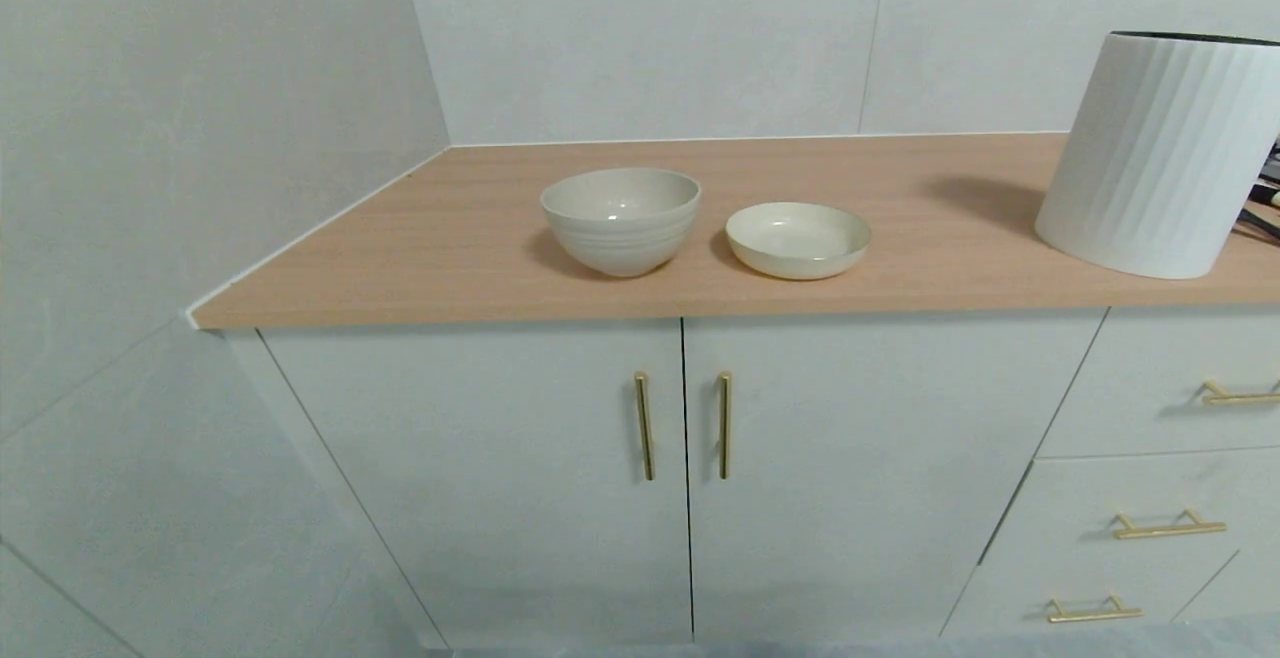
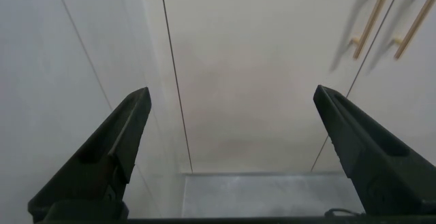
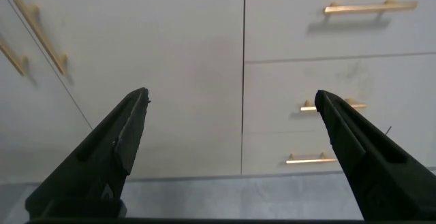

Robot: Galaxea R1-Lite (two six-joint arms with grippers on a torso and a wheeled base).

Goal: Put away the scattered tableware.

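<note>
Cream ceramic, both: one deep ribbed bowl (image 1: 620, 220) and one shallow round dish (image 1: 797, 238) stand side by side, not touching, on the wooden countertop (image 1: 400, 258), upright with mouths up. The left gripper (image 2: 231, 90) has its fingers spread wide and empty, facing a white cabinet door (image 2: 259, 81). The right gripper (image 3: 231, 93) is likewise spread and empty, facing white drawers (image 3: 327, 74).

Head view above counter (image 1: 900, 268), facing wall (image 1: 640, 38) — wrist views low, near shared cabinet doors (image 1: 500, 458)
</note>
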